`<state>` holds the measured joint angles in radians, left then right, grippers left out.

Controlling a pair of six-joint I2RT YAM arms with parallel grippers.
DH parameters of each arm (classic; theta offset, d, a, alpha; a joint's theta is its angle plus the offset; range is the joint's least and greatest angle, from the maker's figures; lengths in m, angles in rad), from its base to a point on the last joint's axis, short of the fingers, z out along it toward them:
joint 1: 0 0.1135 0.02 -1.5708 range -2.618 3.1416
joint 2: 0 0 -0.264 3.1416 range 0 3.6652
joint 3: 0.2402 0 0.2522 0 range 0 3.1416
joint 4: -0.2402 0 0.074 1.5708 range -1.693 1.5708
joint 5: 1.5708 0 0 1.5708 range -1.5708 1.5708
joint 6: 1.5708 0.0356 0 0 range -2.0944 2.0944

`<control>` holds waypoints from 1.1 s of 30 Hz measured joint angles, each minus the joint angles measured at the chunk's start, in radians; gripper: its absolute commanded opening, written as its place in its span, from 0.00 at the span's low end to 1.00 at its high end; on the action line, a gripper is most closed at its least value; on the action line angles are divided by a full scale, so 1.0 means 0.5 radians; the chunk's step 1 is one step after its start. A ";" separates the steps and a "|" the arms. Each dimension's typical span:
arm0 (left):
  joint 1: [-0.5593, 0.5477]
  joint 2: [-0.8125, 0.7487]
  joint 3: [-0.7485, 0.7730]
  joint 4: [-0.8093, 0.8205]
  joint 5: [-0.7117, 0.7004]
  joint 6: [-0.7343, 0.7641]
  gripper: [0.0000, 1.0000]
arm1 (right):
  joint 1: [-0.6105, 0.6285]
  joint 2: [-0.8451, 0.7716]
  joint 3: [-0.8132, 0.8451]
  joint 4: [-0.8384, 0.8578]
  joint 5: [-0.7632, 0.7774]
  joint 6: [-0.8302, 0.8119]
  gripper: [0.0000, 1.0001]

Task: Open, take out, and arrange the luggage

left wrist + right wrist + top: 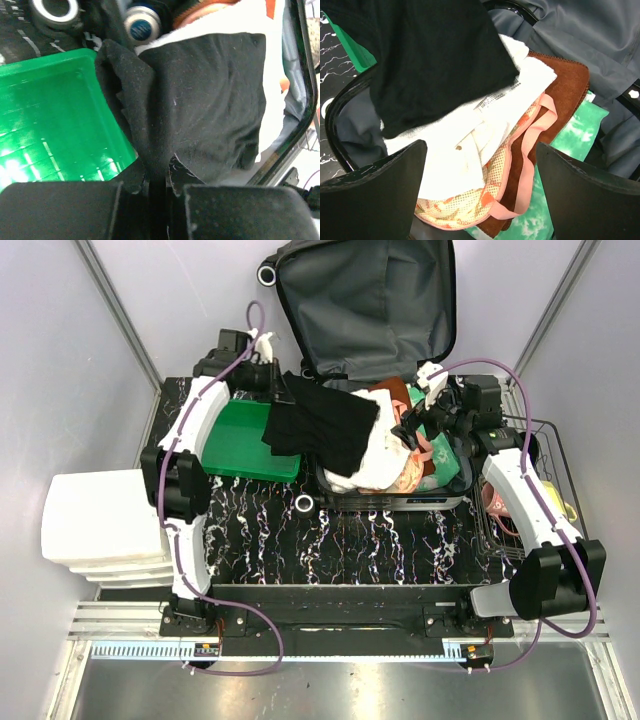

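The luggage [370,300] lies open at the table's back, its grey-lined lid raised and the lower half full of clothes. My left gripper [272,380] is shut on a black garment [325,425], which hangs over the suitcase's left rim and the green bin; the left wrist view shows the black cloth [200,100] pinched between my fingers. My right gripper [412,430] is open above the pile and holds nothing. Under it lie a white towel [470,145], an orange-patterned cloth with pink trim [520,170], a brown cloth [565,85] and a green tie-dye cloth [570,145].
A green plastic bin [240,440] sits left of the suitcase. A white drawer unit [100,530] stands at the far left. A wire basket [545,490] with items stands at the right. Suitcase wheels [305,504] show at the front and the back.
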<state>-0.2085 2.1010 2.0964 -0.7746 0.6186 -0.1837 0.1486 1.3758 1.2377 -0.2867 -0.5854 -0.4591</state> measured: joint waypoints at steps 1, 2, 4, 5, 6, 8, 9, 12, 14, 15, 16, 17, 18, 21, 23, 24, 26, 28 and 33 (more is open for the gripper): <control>0.034 0.000 -0.001 -0.009 -0.002 -0.009 0.00 | 0.000 0.002 0.000 -0.002 0.000 0.011 1.00; 0.073 0.000 -0.001 -0.016 -0.003 -0.014 0.00 | 0.000 0.005 0.000 -0.002 0.000 0.020 1.00; 0.124 0.000 0.003 -0.051 -0.011 0.019 0.00 | 0.000 0.017 0.000 -0.002 -0.001 0.031 1.00; 0.138 0.005 0.010 -0.077 -0.018 0.037 0.00 | 0.000 0.024 0.000 -0.002 0.000 0.034 1.00; 0.154 0.017 0.038 -0.137 -0.026 0.076 0.00 | 0.000 0.033 0.000 -0.002 -0.001 0.038 1.00; 0.180 0.056 0.115 -0.224 -0.045 0.154 0.00 | 0.000 0.053 0.000 -0.003 -0.001 0.040 1.00; 0.187 0.076 0.150 -0.259 -0.055 0.197 0.00 | 0.000 0.061 0.000 -0.005 -0.001 0.040 1.00; 0.208 0.139 0.244 -0.346 -0.089 0.336 0.00 | 0.000 0.067 0.000 -0.012 -0.001 0.040 1.00; 0.232 0.163 0.269 -0.380 -0.132 0.448 0.00 | 0.000 0.067 0.000 -0.015 -0.001 0.040 1.00; 0.244 0.166 0.271 -0.394 -0.171 0.512 0.00 | 0.000 0.067 0.000 -0.018 -0.001 0.040 1.00; 0.258 0.170 0.272 -0.409 -0.211 0.578 0.00 | 0.000 0.067 0.000 -0.024 -0.001 0.039 1.00; 0.272 0.175 0.272 -0.421 -0.266 0.650 0.00 | 0.000 0.067 0.000 -0.031 -0.001 0.038 1.00; 0.282 0.180 0.272 -0.427 -0.311 0.709 0.00 | 0.000 0.067 0.000 -0.037 -0.001 0.037 1.00; 0.304 0.221 0.278 -0.449 -0.460 0.901 0.00 | 0.000 0.067 0.000 -0.062 -0.001 0.027 1.00; 0.310 0.267 0.285 -0.440 -0.554 0.993 0.00 | 0.000 0.067 0.000 -0.077 -0.001 0.021 1.00; 0.311 0.298 0.288 -0.424 -0.613 1.041 0.00 | 0.000 0.067 0.000 -0.085 -0.002 0.021 1.00; 0.317 0.349 0.288 -0.394 -0.691 1.102 0.01 | 0.000 0.067 0.000 -0.101 -0.002 0.020 1.00; 0.329 0.400 0.287 -0.349 -0.785 1.164 0.05 | 0.000 0.067 0.000 -0.114 -0.002 0.014 1.00; 0.364 0.485 0.287 -0.211 -0.996 1.265 0.06 | 0.000 0.065 0.000 -0.118 -0.002 0.005 1.00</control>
<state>-0.0265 2.3436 2.2398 -0.8799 0.1204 0.4488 0.1486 1.4082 1.2377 -0.3458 -0.5865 -0.4568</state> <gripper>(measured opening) 0.101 0.994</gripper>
